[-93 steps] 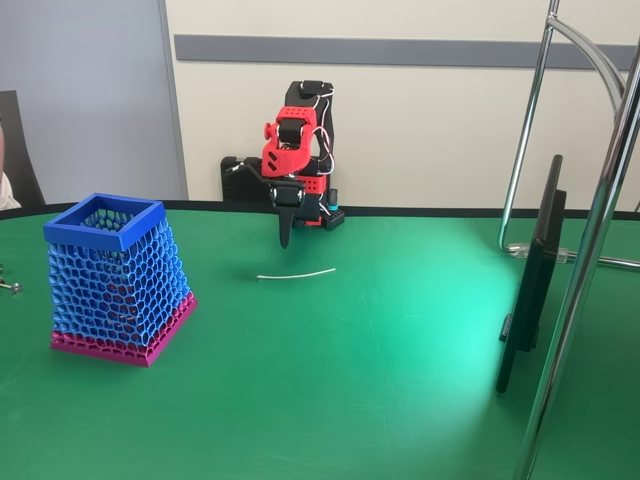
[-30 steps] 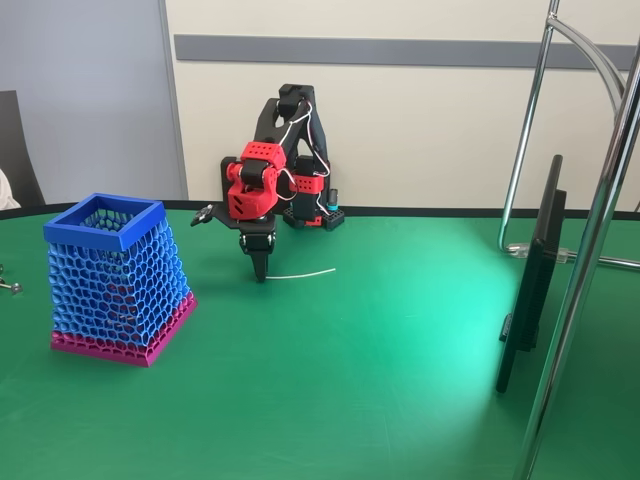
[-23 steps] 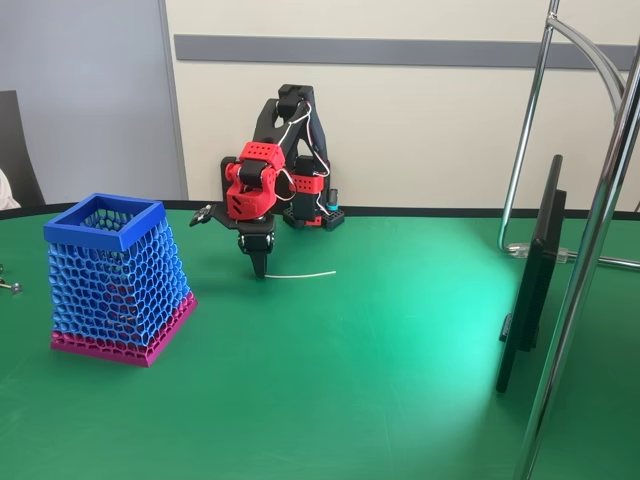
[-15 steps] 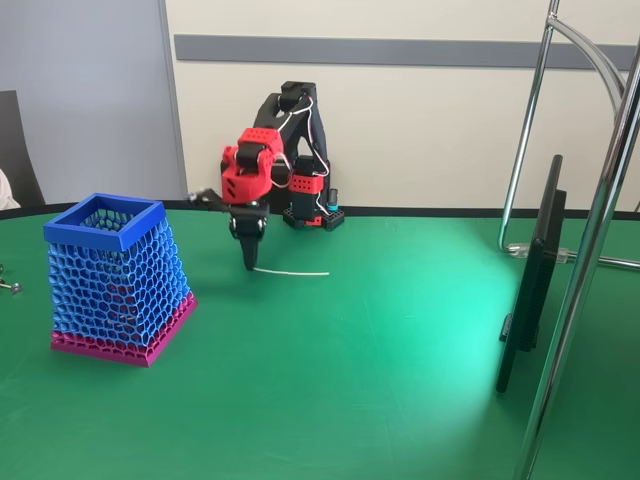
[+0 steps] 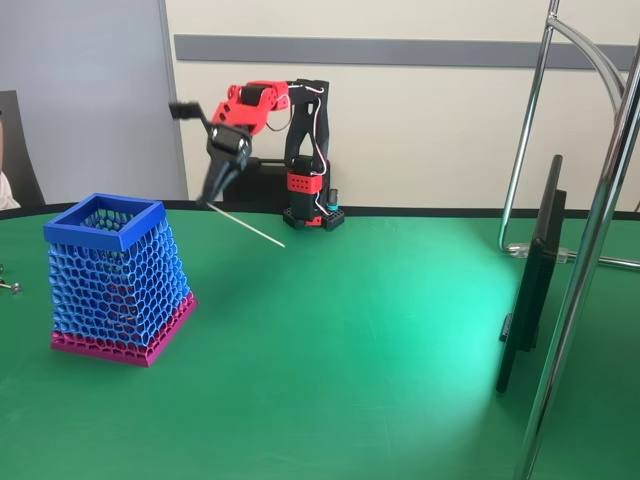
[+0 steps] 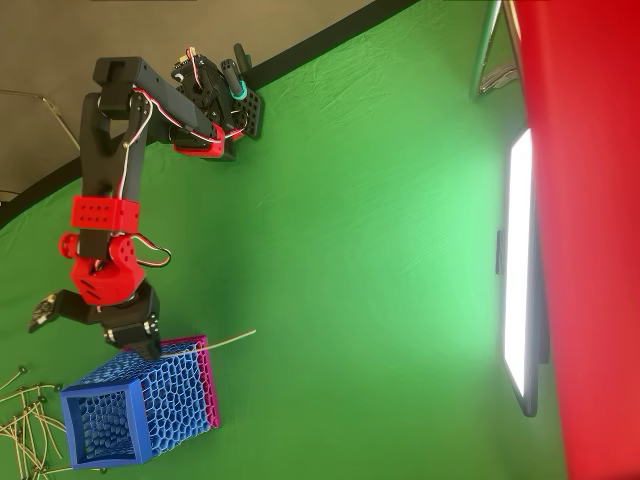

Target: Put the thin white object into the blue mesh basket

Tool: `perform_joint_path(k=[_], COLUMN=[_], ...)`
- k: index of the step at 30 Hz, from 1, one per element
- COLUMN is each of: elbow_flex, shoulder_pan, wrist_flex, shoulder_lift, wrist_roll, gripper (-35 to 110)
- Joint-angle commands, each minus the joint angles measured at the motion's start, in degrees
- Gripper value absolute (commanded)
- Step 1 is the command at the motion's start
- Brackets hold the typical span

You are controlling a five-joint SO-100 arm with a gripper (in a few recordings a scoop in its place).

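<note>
The red and black arm's hand [image 5: 212, 192] is raised clear of the green cloth-covered counter [image 5: 380, 340] and pinches one end of the thin, slightly curved white stick [image 5: 245, 226] between its closed fingers, with no gap visible between them. In the fixed view the stick slopes down and to the right from the hand, its free end in the air above the counter, touching nothing else. The hand there sits above and to the right of the tapered blue honeycomb-mesh basket with its solid blue square rim and pink mesh base [image 5: 118, 280], which stands upright on the counter near the left edge. In the overhead view the hand [image 6: 148, 348] hangs just at the pink-base side of the basket [image 6: 140, 412], and the stick [image 6: 218, 342] runs from the hand out to the right, crossing the basket's upper corner and ending over bare green counter. The stick is outside the basket, not inside its opening. At the lower left corner of the overhead view a loose pile of thin pale strands [image 6: 22, 425] lies on the counter beside the basket. A dark flat screen [image 5: 530, 280] stands edge-on at the right of the fixed view, next to chrome stand tubes [image 5: 585, 260].
</note>
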Motion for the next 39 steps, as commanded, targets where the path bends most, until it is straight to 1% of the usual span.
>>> perform_joint_path(k=[1,8,16,21,26,33,39], elbow_flex=[-4.5,-6.3,-11.3,-20.1,-23.8,-17.2,-11.5], shoulder_pan=[2.2,6.9,10.3,12.2,14.6,16.0,14.3], wrist_flex=[-5.6,-24.1,-38.8,-39.7,-39.7,-39.7,-39.7], shoulder_lift=[3.1,-0.3,-10.6,-17.2,-21.4,-24.0,-23.6], wrist_roll=[-2.4,-11.7,-21.7,-22.8,-25.8,-36.1,-38.2], gripper=[1,1,1,1,1,1,7])
